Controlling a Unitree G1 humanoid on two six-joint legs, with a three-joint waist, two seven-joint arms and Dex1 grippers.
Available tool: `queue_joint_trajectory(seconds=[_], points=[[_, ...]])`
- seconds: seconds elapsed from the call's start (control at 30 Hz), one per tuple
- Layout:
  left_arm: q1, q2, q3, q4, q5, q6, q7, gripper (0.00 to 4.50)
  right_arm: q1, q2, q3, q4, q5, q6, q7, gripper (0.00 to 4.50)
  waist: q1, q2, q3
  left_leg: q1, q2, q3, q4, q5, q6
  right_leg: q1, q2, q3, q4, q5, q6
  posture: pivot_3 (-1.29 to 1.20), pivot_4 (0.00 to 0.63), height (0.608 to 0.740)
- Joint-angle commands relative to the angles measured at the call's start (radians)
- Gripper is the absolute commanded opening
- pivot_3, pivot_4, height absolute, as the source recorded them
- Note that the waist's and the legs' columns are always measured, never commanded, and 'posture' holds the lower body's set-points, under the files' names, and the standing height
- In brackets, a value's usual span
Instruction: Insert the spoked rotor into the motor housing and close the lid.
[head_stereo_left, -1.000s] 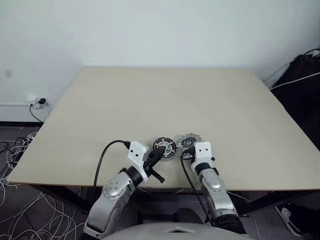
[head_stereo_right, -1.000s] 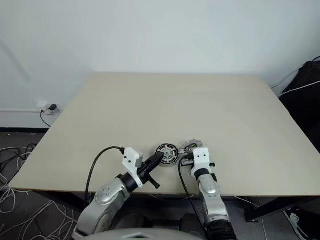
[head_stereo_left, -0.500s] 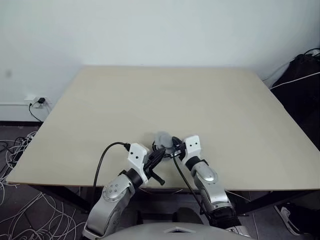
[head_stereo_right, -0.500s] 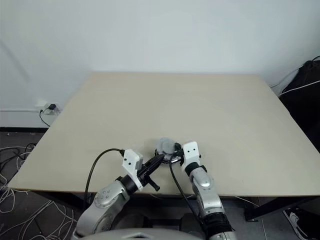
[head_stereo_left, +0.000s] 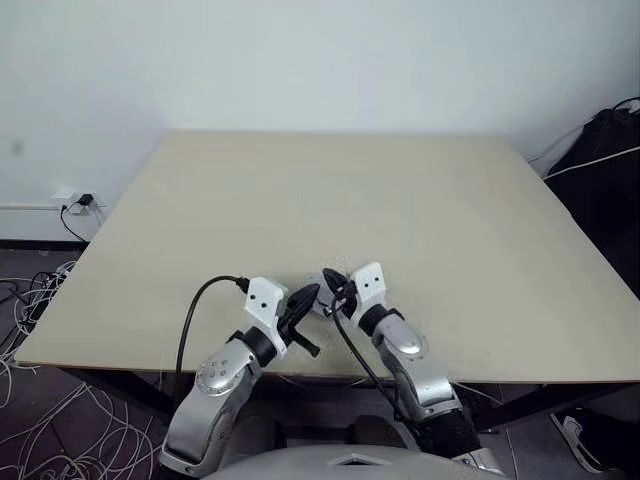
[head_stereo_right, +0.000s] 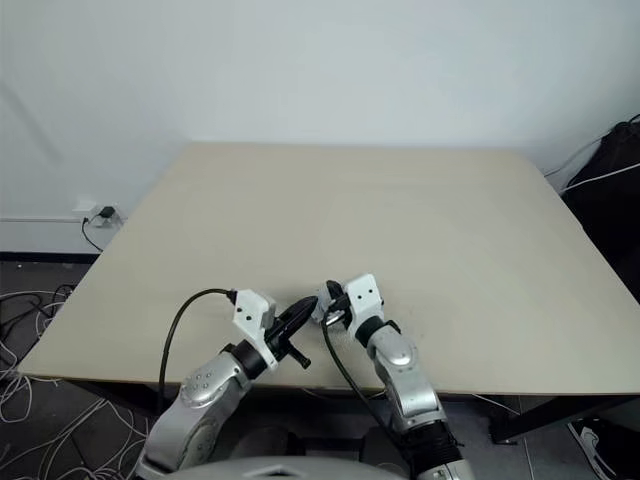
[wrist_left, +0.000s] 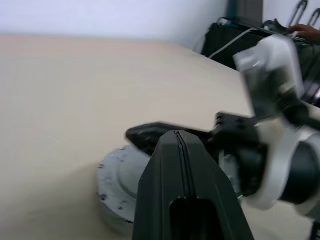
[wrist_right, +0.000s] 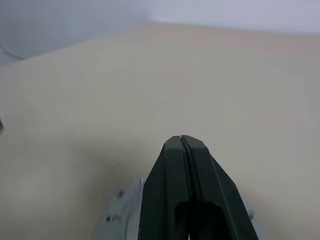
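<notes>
The lid (wrist_left: 116, 186), a pale silver-grey disc, is raised above the table close to its front edge. It also appears below the fingers in the right wrist view (wrist_right: 121, 218). My left gripper (head_stereo_left: 308, 292) is shut and points over the disc's near side with nothing between its fingers. From the right, my right gripper (head_stereo_left: 327, 276) comes in, also shut, its black tips (wrist_left: 150, 134) resting over the disc's far edge. The motor housing and the spoked rotor are hidden under the lid and the grippers.
The beige table (head_stereo_left: 330, 200) stretches far and wide beyond the grippers, while its front edge (head_stereo_left: 120, 352) runs just behind them. Black bags and a cable (head_stereo_left: 605, 150) stand off the right side. Loose cables (head_stereo_left: 30, 300) and a wall socket lie at the left.
My right gripper swung left and rose, and the pale disc came with it from beside the copper-wound housing to on top of it. The left gripper stayed about where it was.
</notes>
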Motion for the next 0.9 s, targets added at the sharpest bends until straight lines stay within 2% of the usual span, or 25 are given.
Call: queue_joint_trajectory(seconds=[0.03, 0.2, 0.23, 0.3, 0.53, 0.9], points=[[0.036, 0.024, 0.033, 0.060, 0.032, -0.135, -0.014, 0.00, -0.058, -0.028, -0.005, -0.103, 0.017, 0.091, 0.022, 0.03, -0.001, 0.000, 0.000, 0.000, 0.000, 0.000, 0.000, 0.000, 0.000, 0.000, 0.000, 0.000, 0.000, 0.000, 0.000, 0.00, 0.000, 0.740], [0.067, 0.062, 0.055, 0.130, 0.053, -0.248, -0.050, 0.00, -0.108, -0.106, 0.040, -0.136, -0.009, 0.231, 0.081, 0.03, 0.005, 0.000, 0.000, -0.001, -0.001, 0.000, -0.002, 0.000, 0.000, -0.002, -0.002, -0.001, 0.000, -0.001, -0.002, 0.00, 0.000, 0.740], [0.066, 0.069, 0.059, 0.145, 0.053, -0.262, -0.060, 0.00, -0.116, -0.128, 0.056, -0.137, -0.017, 0.255, 0.099, 0.20, 0.008, 0.000, 0.000, -0.001, -0.001, 0.000, -0.002, 0.000, 0.000, -0.002, -0.003, -0.001, 0.000, -0.001, -0.002, 0.00, 0.000, 0.740], [0.059, 0.075, 0.069, 0.172, 0.046, -0.284, -0.077, 0.00, -0.130, -0.163, 0.083, -0.139, -0.027, 0.300, 0.133, 0.67, 0.010, 0.000, 0.000, -0.002, -0.001, 0.000, -0.002, 0.000, 0.000, -0.003, -0.004, -0.001, 0.000, -0.001, -0.002, 0.00, 0.000, 0.740], [0.044, 0.079, 0.068, 0.228, 0.036, -0.310, -0.128, 0.00, -0.144, -0.216, 0.126, -0.176, -0.051, 0.388, 0.155, 2.94, 0.011, 0.000, 0.000, -0.005, -0.003, 0.000, -0.003, 0.000, 0.001, -0.006, -0.006, -0.002, 0.000, -0.001, -0.002, 0.00, 0.000, 0.740], [0.036, 0.068, 0.065, 0.315, 0.042, -0.357, -0.182, 0.00, -0.207, -0.307, 0.151, -0.272, -0.066, 0.599, 0.195, 2.94, 0.012, 0.000, 0.000, -0.006, -0.004, 0.000, -0.003, 0.000, 0.001, -0.007, -0.007, -0.002, 0.000, -0.001, -0.002, 0.00, 0.000, 0.740]])
